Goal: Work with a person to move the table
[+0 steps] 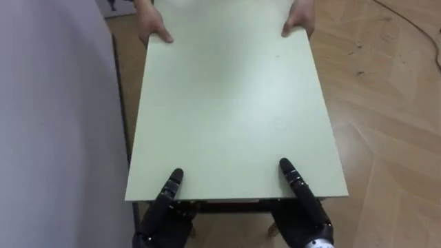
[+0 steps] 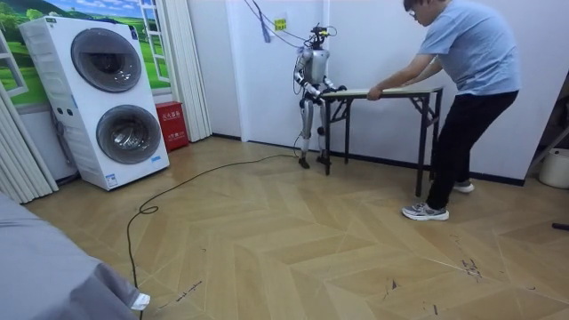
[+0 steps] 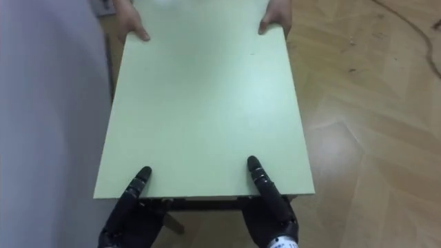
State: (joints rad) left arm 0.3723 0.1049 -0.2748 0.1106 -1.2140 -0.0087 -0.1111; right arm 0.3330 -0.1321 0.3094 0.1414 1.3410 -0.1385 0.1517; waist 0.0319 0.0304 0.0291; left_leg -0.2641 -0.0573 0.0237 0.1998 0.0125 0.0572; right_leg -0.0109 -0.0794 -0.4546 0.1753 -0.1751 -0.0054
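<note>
The pale green table (image 1: 227,103) stretches away from me, and its near edge is in both my hands. My left hand (image 1: 162,213) clamps the near left corner, thumb on top and palm under the edge. My right hand (image 1: 303,210) holds the near right corner the same way. At the far end a person's two hands (image 1: 153,27) grip the far corners. In the room view I stand at the left end of the table (image 2: 391,91) by the white wall, while the person (image 2: 467,71) bends over the right end.
A grey wall (image 1: 55,124) runs close along the table's left side. Wood floor (image 1: 386,124) lies open to the right. In the room view stacked washing machines (image 2: 98,98) and a red box (image 2: 169,124) stand to the left, and a dark cable (image 2: 178,191) crosses the floor.
</note>
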